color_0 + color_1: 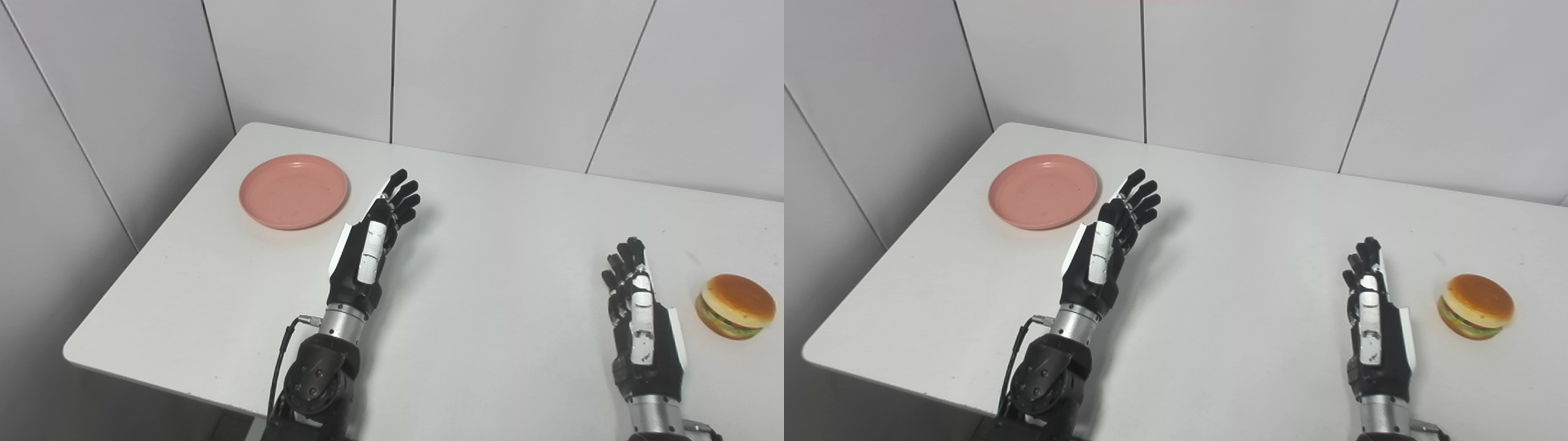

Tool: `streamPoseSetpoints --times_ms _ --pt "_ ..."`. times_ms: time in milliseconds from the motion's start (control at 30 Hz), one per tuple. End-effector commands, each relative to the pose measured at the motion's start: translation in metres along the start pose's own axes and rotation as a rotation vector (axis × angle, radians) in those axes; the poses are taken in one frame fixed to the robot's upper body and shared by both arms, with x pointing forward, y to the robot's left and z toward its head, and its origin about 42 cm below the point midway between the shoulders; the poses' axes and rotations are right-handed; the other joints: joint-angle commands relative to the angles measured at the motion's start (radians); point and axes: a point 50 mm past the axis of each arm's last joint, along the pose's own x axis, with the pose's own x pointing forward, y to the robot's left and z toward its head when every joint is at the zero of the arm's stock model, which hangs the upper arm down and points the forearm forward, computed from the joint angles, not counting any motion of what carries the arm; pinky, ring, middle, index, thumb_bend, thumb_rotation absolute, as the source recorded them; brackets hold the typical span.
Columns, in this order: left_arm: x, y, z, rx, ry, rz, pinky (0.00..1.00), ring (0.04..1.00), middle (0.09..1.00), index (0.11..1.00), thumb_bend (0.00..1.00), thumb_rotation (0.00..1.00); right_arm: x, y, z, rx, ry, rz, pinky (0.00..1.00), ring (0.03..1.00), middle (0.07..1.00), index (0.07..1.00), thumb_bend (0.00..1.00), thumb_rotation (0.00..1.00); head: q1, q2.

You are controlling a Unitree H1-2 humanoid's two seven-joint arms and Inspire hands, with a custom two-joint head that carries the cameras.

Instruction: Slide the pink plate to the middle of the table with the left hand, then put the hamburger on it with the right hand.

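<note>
Pink plate (293,191) is seen just left of the left hand (373,242), whose spread fingers (401,196) grasp nothing. Hamburger (735,305) lies right of the unclenched right hand (640,312). An off-centre push could spin the plate off the table (490,275).

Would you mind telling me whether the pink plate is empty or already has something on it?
Empty: the pink plate shows only its bare inside, and the hamburger sits on the table far off.

The plate (293,191) lies far left on the table (490,245); the hamburger (735,305) sits near right, well apart.
</note>
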Motion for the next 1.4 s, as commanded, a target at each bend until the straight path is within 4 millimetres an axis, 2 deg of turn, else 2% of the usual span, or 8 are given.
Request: streamPoseSetpoints --times_ms 0,100,300,567,767,900,967,1367 --pt "0.02 0.003 0.024 0.024 -0.114 -0.01 0.86 0.857 0.866 0.859 0.87 1.0 -0.014 0.004 -0.017 0.021 0.029 -0.021 1.0 1.0 1.0 1.0 0.62 0.98 0.0 0.001" --pt "0.031 0.015 0.03 0.064 -0.147 0.007 0.87 0.841 0.849 0.843 0.86 1.0 -0.014 0.005 -0.017 0.021 0.028 -0.027 1.0 1.0 1.0 1.0 0.62 0.98 0.0 0.003" --pt "0.053 0.043 0.044 0.125 -0.183 0.059 0.76 0.776 0.798 0.784 0.88 1.0 -0.015 0.007 -0.018 0.023 0.033 -0.027 1.0 1.0 1.0 1.0 0.62 0.98 -0.002 0.005" --pt "0.083 0.083 0.058 0.223 -0.211 0.146 0.75 0.755 0.76 0.749 0.88 1.0 -0.015 0.008 -0.018 0.02 0.036 -0.028 1.0 1.0 1.0 1.0 0.62 0.98 -0.004 0.006" --pt "0.104 0.116 0.063 0.292 -0.19 0.21 0.81 0.763 0.761 0.75 0.88 1.0 -0.015 0.008 -0.017 0.019 0.036 -0.022 1.0 1.0 1.0 1.0 0.61 0.99 -0.004 0.006" --pt "0.117 0.136 0.064 0.317 -0.189 0.265 0.77 0.757 0.752 0.744 0.87 1.0 -0.016 0.008 -0.017 0.024 0.041 -0.015 1.0 1.0 1.0 1.0 0.61 1.0 -0.005 0.007" --pt "0.124 0.147 0.065 0.343 -0.187 0.29 0.82 0.754 0.745 0.743 0.84 1.0 -0.016 0.008 -0.017 0.024 0.042 -0.014 1.0 1.0 1.0 1.0 0.62 0.99 -0.004 0.008" --pt "0.158 0.19 0.061 0.34 -0.163 0.38 0.75 0.734 0.732 0.734 0.88 1.0 -0.017 0.009 -0.016 0.02 0.041 -0.012 1.0 1.0 1.0 1.0 0.61 0.98 -0.005 0.007"
